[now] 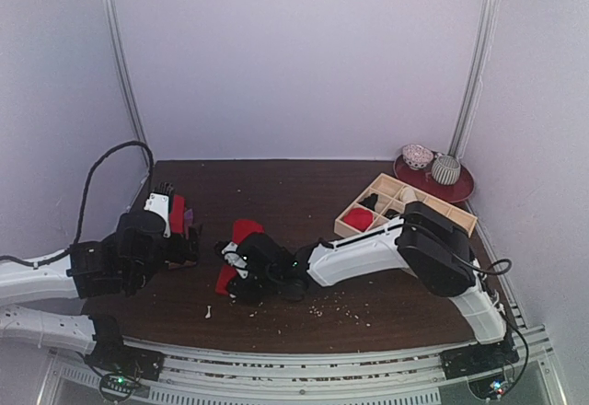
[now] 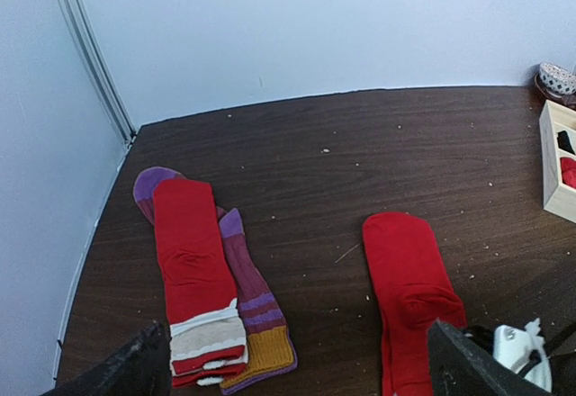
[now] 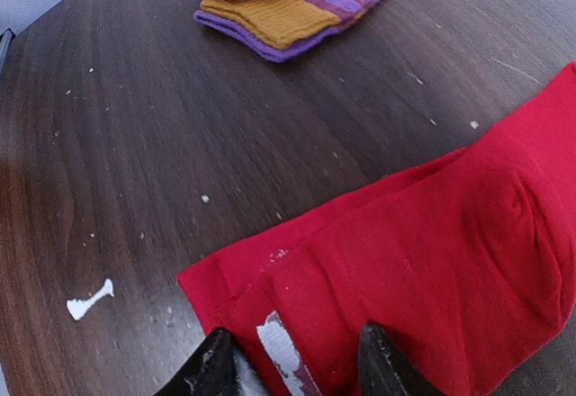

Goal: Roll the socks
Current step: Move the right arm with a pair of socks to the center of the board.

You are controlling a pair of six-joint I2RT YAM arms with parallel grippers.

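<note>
A plain red sock (image 3: 423, 261) lies flat on the dark table, also seen as the red sock (image 2: 409, 279) (image 1: 244, 230). My right gripper (image 3: 292, 364) (image 1: 230, 262) is down on its cuff end. Its two black fingers stand apart on the fabric, which pleats slightly between them beside a white patch (image 3: 283, 351). To the left lies a stack of socks (image 2: 193, 261) (image 1: 179, 212): a red one with a cream cuff over a purple and orange one (image 2: 256, 310) (image 3: 288, 9). My left gripper (image 2: 301, 373) (image 1: 164, 189) hovers wide open at the front end of that stack, holding nothing.
A pale wooden grid tray (image 1: 405, 204) (image 2: 560, 162) sits at the right with a red item in one cell. Behind it a red plate (image 1: 460, 189) carries two small bowls. Pale crumbs dot the table. Walls close in at the left, back and right.
</note>
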